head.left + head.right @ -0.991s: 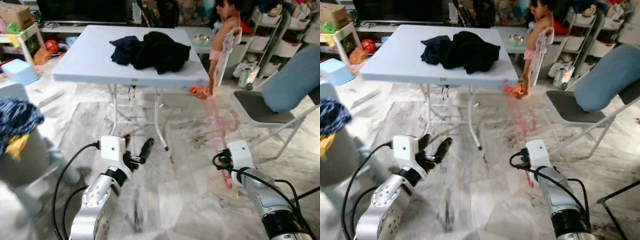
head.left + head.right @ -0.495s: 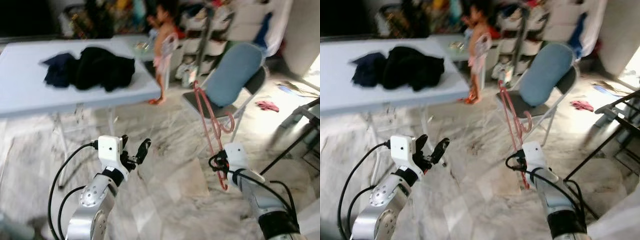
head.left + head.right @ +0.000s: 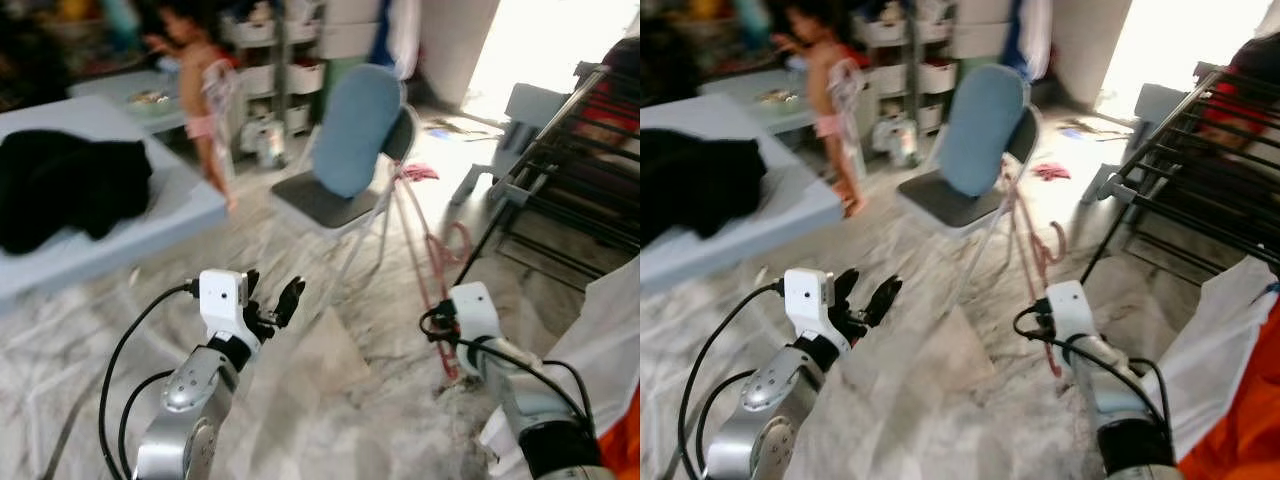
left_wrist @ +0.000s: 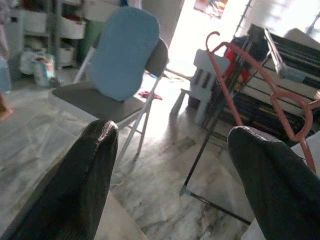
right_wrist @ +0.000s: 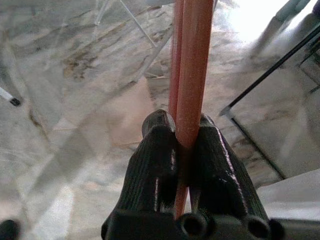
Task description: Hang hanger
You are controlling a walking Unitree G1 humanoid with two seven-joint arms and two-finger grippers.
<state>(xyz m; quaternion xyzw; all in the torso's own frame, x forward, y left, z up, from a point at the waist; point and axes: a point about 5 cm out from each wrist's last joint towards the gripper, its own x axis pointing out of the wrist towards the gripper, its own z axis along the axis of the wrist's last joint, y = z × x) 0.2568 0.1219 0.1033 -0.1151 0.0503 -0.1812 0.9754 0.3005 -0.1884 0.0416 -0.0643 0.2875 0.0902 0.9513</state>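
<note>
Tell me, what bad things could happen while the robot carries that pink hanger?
The right hand pinches just two thin bars of the pink hanger, so it might swing or slip out. The hanger sticks up well short of the folding chair, but it could snag there if carried closer. A person stands by the table; the robot should keep clear. The left hand is open and holds nothing.

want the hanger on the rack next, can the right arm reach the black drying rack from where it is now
Probably not yet. The right gripper, jaws shut on the pink hanger, sits low over the floor, and the black drying rack stands off to its right, with bare marble between them.
</note>
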